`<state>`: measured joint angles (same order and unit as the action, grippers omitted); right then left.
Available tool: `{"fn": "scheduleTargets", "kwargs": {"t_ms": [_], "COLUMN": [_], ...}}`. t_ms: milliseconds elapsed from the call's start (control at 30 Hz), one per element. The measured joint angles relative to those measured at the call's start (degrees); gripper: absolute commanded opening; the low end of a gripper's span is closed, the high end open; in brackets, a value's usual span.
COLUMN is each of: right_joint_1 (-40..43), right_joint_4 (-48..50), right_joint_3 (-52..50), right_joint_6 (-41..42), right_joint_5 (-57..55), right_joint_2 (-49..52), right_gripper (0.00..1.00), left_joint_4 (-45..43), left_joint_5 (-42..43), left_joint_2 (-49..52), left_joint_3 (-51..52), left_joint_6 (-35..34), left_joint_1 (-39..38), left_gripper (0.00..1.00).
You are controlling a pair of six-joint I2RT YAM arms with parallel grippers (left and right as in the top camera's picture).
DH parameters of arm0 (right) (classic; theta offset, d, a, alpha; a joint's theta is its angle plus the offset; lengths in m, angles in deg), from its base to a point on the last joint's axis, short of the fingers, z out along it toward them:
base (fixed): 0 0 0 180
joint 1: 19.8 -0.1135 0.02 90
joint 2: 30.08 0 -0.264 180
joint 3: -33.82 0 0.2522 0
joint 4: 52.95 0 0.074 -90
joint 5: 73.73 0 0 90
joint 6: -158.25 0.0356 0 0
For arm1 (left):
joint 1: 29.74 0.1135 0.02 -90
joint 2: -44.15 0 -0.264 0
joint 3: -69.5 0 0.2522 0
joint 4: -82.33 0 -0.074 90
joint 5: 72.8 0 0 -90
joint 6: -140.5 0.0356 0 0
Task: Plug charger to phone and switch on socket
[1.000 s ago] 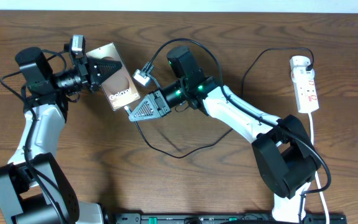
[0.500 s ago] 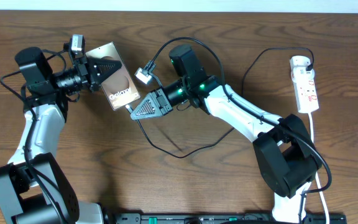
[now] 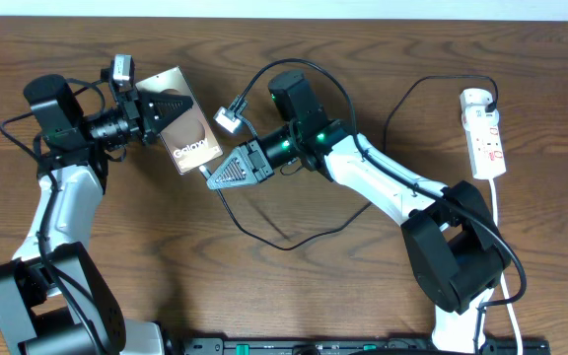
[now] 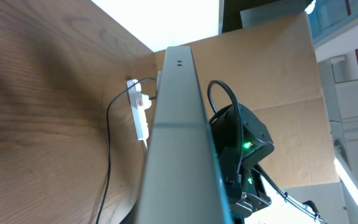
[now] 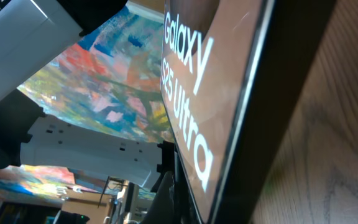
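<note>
The phone (image 3: 183,126) is held above the left of the table (image 3: 264,306), face up and angled. The left fingers (image 3: 144,116) are clamped tight on its upper end. At its lower end, the right fingers (image 3: 227,172) are pinched shut on what looks like the tip of the charger (image 3: 284,247). Its cable loops under that arm and runs to the socket (image 3: 485,138), well apart at the right edge. The port itself is hidden, so the main risk is a tip that meets it off-line. A push would then twist the phone in its one-ended grip, or the tip would slide in the pinch. The slack could also snag the arm.
</note>
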<state>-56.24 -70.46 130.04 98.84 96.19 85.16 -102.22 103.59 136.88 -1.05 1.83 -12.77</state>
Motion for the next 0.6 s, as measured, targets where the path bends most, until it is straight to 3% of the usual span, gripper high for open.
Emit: {"fn": "scheduleTargets", "kwargs": {"t_ms": [600], "right_joint_1": [1.25], "right_joint_4": [0.00], "right_joint_3": [0.00], "right_joint_6": [0.00], "right_joint_5": [0.00], "right_joint_2": [0.00], "right_gripper": [0.01], "left_joint_4": [-1.09], "left_joint_5": [-1.22], "left_joint_2": [-0.02], "left_joint_3": [0.00], "left_joint_6": [-0.87], "left_joint_1": [0.00], "left_gripper": [0.07]}}
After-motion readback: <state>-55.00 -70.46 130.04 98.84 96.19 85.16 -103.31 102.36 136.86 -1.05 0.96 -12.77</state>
